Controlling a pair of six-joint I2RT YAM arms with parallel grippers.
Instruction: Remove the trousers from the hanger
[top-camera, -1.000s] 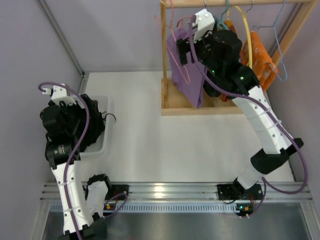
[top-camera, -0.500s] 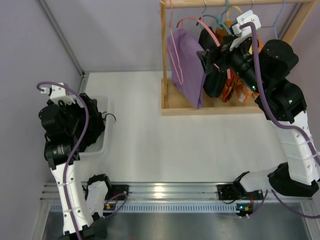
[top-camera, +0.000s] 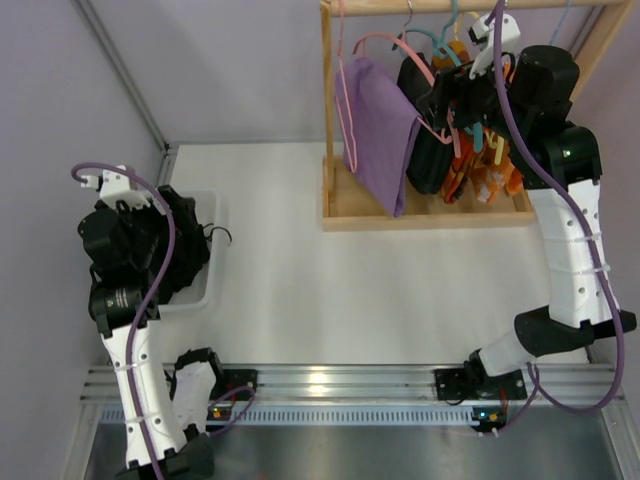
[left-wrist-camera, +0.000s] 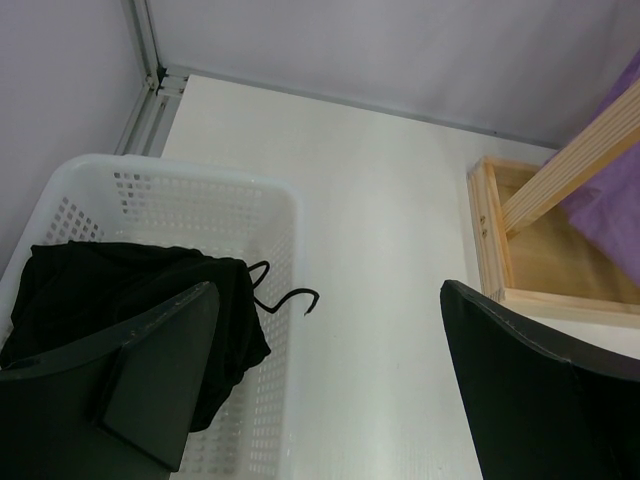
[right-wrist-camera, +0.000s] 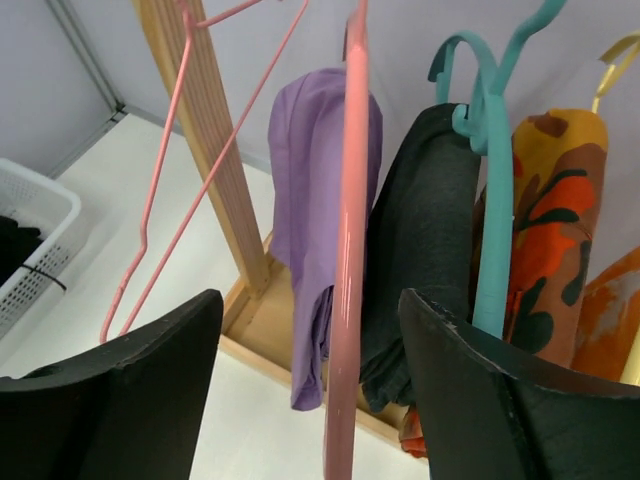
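From above, my right arm (top-camera: 565, 230) reaches to the wooden rack (top-camera: 430, 212) at the far right corner of the surface (top-camera: 350, 290). The dark trousers (top-camera: 428, 170) hang there on a teal hanger (top-camera: 440, 45), between a purple cloth (top-camera: 380, 130) and an orange patterned cloth (top-camera: 490, 178). My left arm (top-camera: 130, 320) is bent over a white basket (top-camera: 205, 280) at the left edge.

My left wrist camera shows my left fingers (left-wrist-camera: 150, 370) spread wide, holding nothing. Under them the basket holds a black cloth (left-wrist-camera: 120, 290) and a black hook (left-wrist-camera: 290, 297).

My right wrist camera shows my right fingers (right-wrist-camera: 110, 400) spread wide. A pink hanger (right-wrist-camera: 345, 250) runs upright between them, and I cannot tell whether it touches either one. The trousers hang just right of it, draped on the teal hanger.
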